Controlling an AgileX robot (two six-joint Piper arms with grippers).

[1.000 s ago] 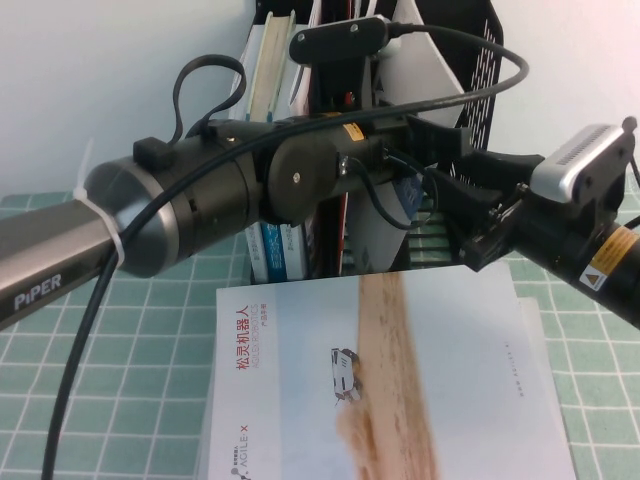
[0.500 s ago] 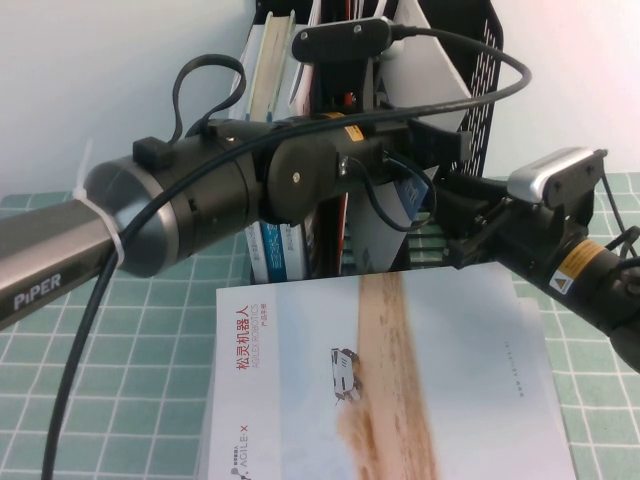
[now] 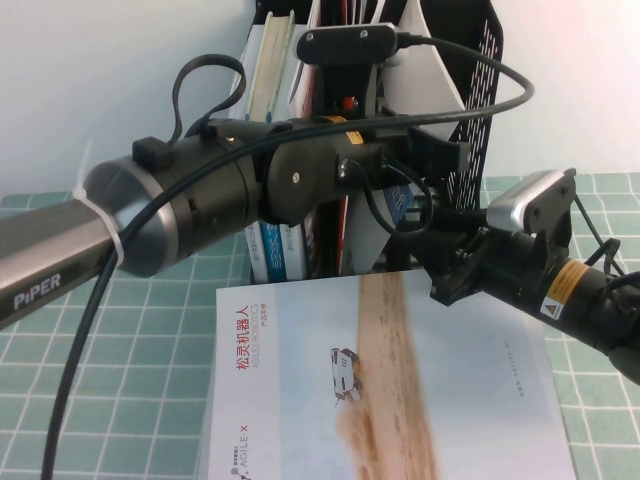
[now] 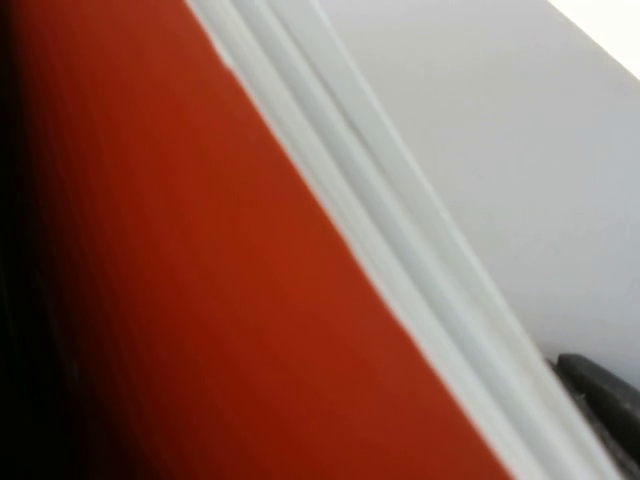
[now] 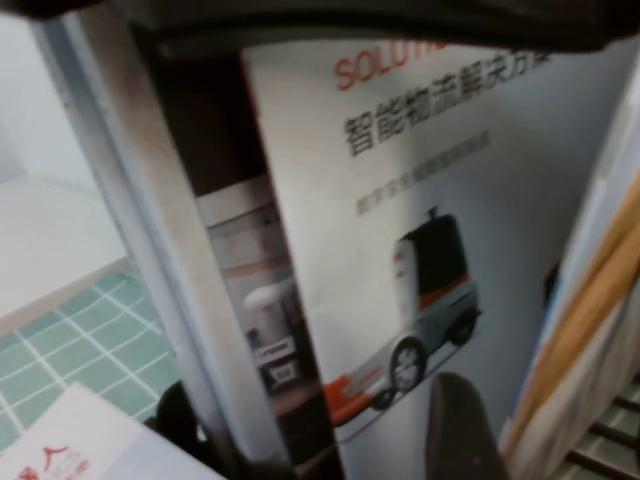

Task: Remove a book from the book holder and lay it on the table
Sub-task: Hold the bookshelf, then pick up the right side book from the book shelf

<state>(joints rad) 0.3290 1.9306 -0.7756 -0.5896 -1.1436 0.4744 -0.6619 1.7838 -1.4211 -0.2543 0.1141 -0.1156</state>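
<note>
Pale green gridded cloth covers the counter (image 3: 150,330), on which a white-covered book (image 3: 400,390) with a sandy-brown band is laid flat atop more copies, just before the black perforated book holder (image 3: 470,90). The left pincer (image 3: 350,120) is reached in among the upright books of the holder, beside a red cover (image 4: 200,300); whether it is open or closed cannot be told. The right pincer (image 3: 425,215) is held near the holder's front, above the flat book's far edge; a white booklet (image 5: 420,230) printed with a vehicle is seen before it, and its state cannot be told either.
</note>
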